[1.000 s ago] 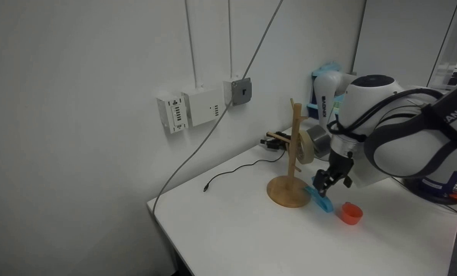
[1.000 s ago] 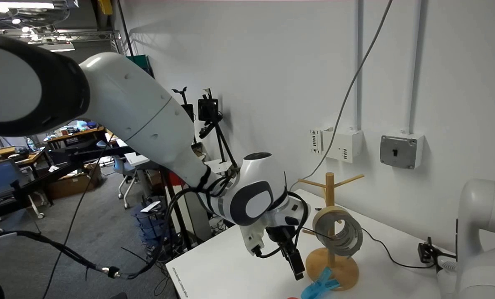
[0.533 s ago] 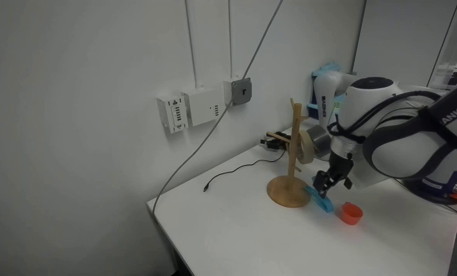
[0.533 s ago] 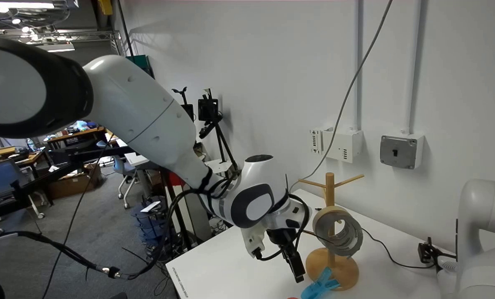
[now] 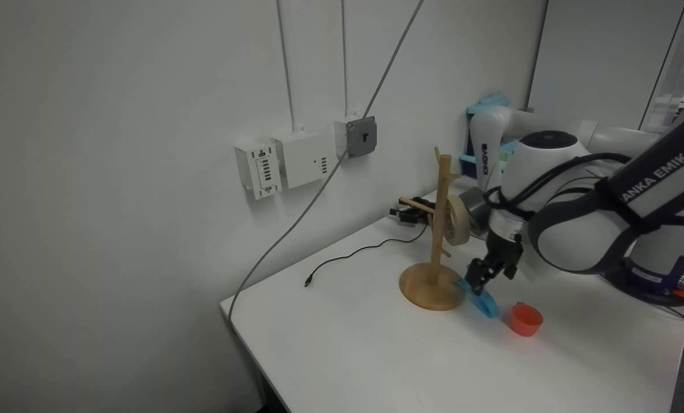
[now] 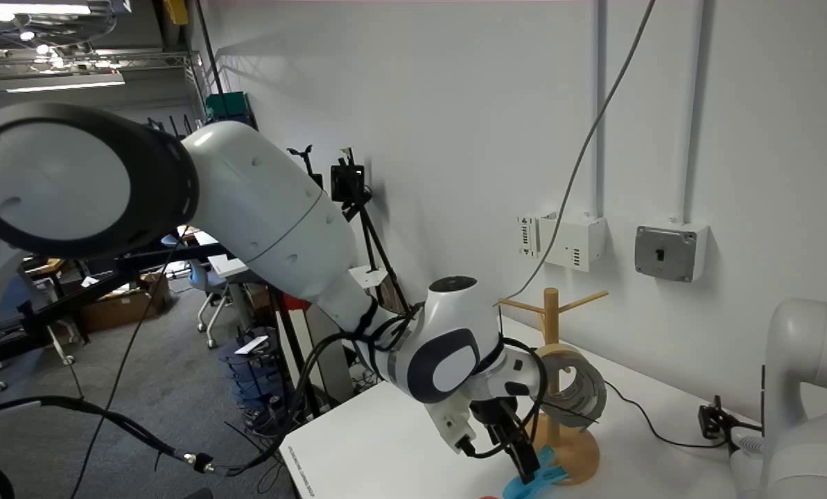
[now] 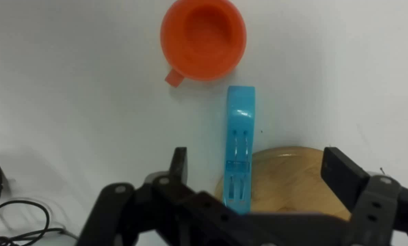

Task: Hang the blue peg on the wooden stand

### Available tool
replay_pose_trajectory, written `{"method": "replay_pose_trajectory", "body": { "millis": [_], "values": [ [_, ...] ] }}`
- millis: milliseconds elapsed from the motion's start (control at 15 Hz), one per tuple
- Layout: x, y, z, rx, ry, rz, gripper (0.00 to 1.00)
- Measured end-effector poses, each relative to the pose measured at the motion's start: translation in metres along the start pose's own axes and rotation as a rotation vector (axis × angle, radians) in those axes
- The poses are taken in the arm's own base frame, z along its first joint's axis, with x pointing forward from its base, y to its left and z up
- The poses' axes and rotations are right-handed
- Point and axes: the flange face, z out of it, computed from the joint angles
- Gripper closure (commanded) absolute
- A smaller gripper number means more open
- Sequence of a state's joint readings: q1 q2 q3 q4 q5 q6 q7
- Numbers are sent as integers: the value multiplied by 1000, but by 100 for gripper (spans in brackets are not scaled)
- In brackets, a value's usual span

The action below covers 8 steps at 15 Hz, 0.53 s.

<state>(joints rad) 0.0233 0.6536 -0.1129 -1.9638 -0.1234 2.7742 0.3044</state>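
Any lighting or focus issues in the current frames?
Wrist view: bright glint on the blue peg, gripper dark, its nearest parts soft; in an exterior view: dim overall, faint red glow beside the red cup; in an exterior view: blown-out ceiling light.

Both exterior views share the wooden stand (image 5: 440, 229) — wrist view looks down, close.

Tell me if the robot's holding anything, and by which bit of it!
Nothing is held: the gripper stands open. In the wrist view, the blue peg shows between its jaws, with a gap on both sides.
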Motion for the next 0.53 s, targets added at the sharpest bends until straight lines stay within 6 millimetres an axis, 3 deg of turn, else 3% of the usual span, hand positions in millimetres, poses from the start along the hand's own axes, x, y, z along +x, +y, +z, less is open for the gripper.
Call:
{"method": "replay_pose_trajectory", "body": {
  "millis": [533],
  "values": [
    [28, 23, 23, 75, 3, -101, 3]
  ]
}}
